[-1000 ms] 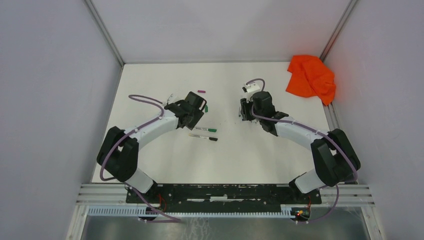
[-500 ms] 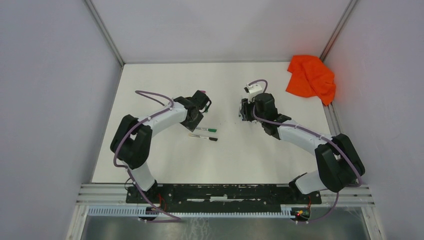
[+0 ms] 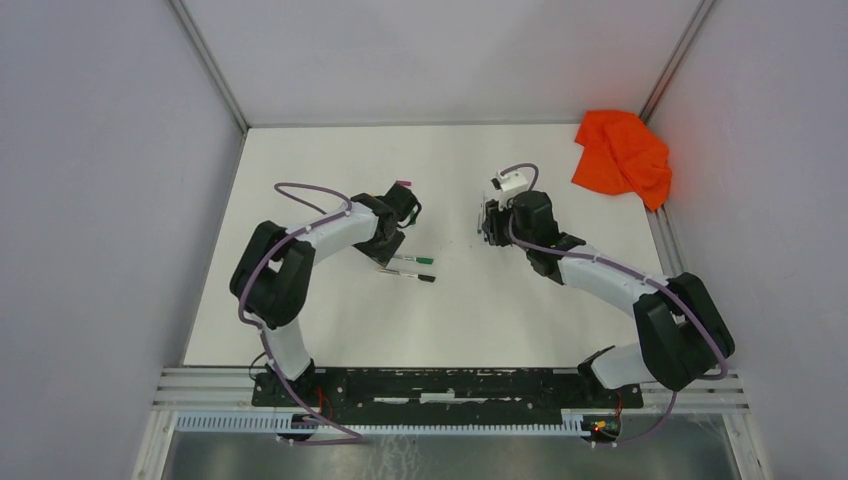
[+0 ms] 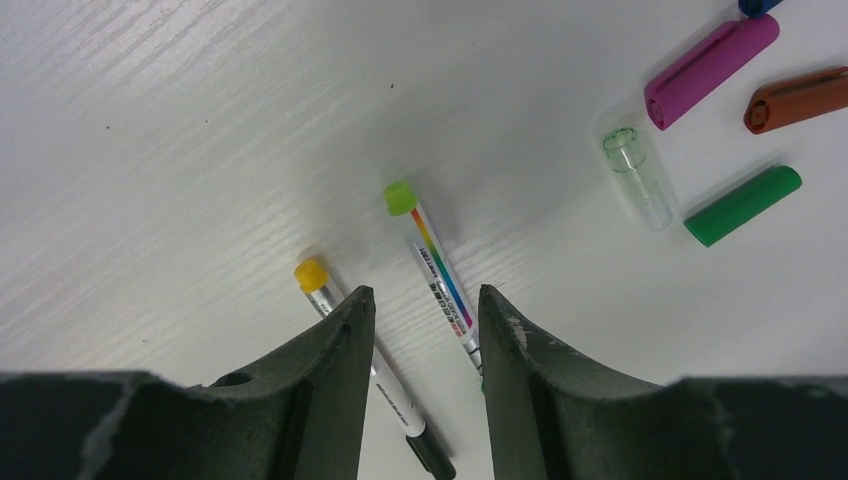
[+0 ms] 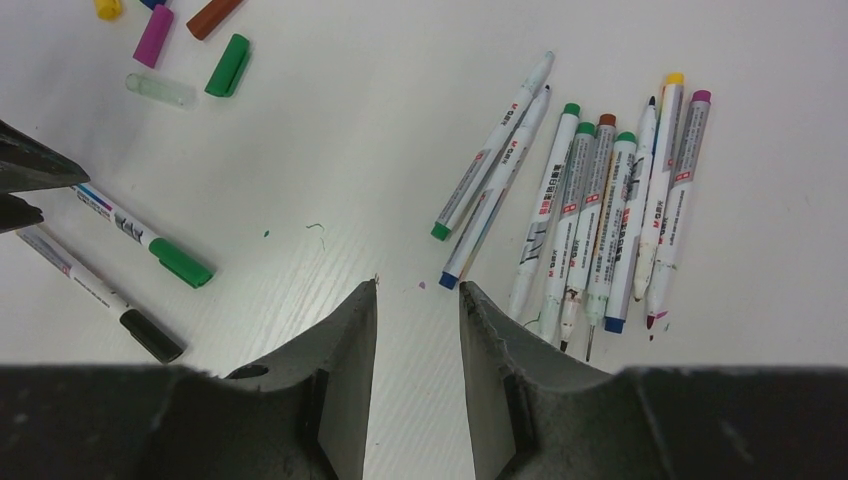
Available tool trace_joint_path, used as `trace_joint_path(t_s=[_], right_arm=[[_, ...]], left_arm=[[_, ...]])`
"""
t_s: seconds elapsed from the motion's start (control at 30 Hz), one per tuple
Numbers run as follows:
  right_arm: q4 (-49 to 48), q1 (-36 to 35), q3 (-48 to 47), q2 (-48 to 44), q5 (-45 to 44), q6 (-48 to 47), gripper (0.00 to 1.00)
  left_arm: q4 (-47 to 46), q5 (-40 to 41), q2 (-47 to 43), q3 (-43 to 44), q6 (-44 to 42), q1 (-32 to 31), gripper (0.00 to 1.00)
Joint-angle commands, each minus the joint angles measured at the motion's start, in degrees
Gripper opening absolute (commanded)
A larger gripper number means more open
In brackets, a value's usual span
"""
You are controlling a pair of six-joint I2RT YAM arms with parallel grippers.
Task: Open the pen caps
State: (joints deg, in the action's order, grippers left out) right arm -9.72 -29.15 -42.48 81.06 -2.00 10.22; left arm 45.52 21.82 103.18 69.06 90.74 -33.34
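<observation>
Two capped pens lie side by side on the white table: one with a green cap and rainbow barrel, one with a black cap and yellow end. Both show in the top view. My left gripper is open and empty, its jaws just above these two barrels. Loose caps lie beyond: magenta, dark red, green, clear. My right gripper is open and empty over bare table.
Several uncapped white-grey pens lie in a row just right of my right gripper. A crumpled orange cloth sits at the far right corner. Grey walls enclose the table on three sides.
My left arm has come down, its elbow moving right and the gripper settling over the two capped pens. My right gripper has barely moved. Both stay open.
</observation>
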Motion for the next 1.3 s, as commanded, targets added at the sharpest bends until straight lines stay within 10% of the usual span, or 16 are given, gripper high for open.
trace_joint_path(t_s=[0.0, 0.53, 0.87, 1.27], right_arm=[[-2.32, -0.31, 0.72, -2.11, -0.06, 0.65, 0.41], [-3.47, -0.29, 3.75, -3.7, -0.19, 1.81, 0.41], [-3.09, -0.32, 6.41, -8.55, -0.29, 2.43, 0.41], [-5.35, -1.23, 6.45, -10.04, 6.94, -1.84, 0.41]], left_arm=[[0.04, -0.03, 1.02, 1.35, 3.46, 0.81, 0.48], [-1.78, -1.51, 2.96, -0.32, 2.1, 3.06, 0.44], [-2.92, -3.65, 4.02, -2.58, 0.81, 3.65, 0.07], [-27.93, -6.05, -2.3, -11.36, -8.98, 3.49, 0.02]])
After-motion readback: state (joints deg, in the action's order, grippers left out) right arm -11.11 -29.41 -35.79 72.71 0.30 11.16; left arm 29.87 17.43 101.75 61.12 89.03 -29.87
